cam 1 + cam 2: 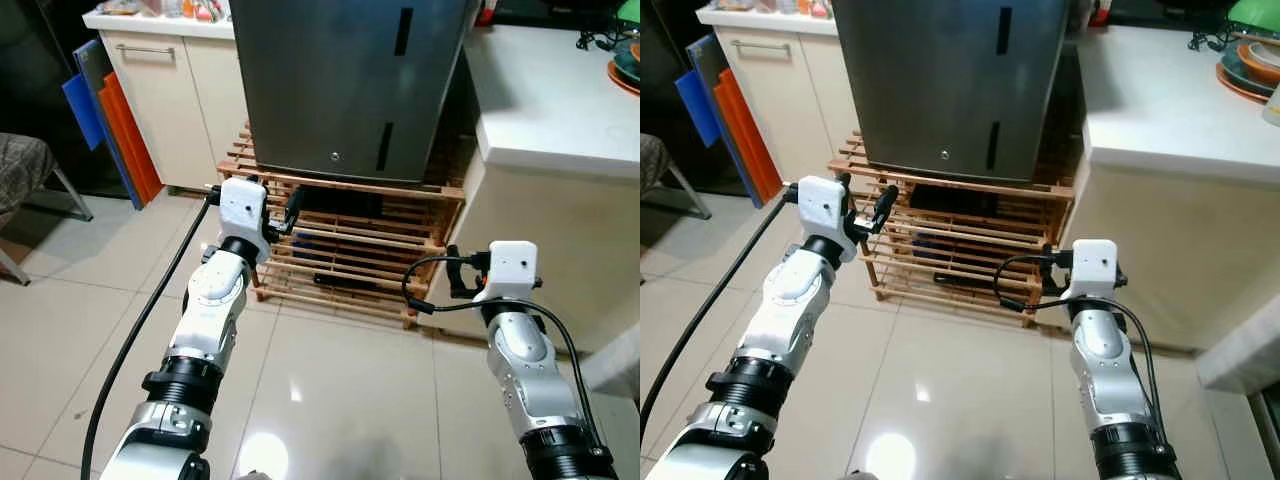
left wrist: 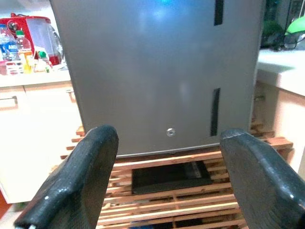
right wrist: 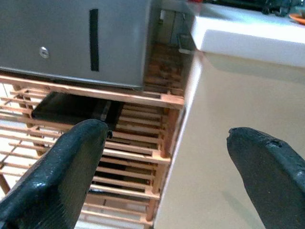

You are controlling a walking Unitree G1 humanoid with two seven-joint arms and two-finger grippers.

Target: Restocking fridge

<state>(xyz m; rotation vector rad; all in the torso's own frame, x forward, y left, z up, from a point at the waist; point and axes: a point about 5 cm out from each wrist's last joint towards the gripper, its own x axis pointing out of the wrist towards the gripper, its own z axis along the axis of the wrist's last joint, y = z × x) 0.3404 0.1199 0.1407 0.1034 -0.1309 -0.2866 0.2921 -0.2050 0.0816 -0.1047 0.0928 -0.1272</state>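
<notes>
A grey mini fridge (image 1: 340, 80) stands with its door closed on a wooden slatted rack (image 1: 340, 250). The door has two black handle slots on its right side and a small round lock (image 1: 334, 156) near the bottom. My left gripper (image 1: 290, 212) is raised near the rack's upper left corner, open and holding nothing. In the left wrist view its fingers (image 2: 81, 181) frame the fridge door (image 2: 157, 71). My right gripper (image 1: 455, 272) hangs lower, by the rack's right end, also open and holding nothing. It (image 3: 167, 167) faces the gap between rack and counter.
A white counter (image 1: 550, 100) with stacked plates (image 1: 625, 65) juts out on the right, close to my right arm. A white cabinet (image 1: 170, 100) stands left of the fridge, with blue and orange boards (image 1: 100, 120) leaning beside it. A flat black item (image 2: 170, 175) lies on the rack's shelf just below the fridge.
</notes>
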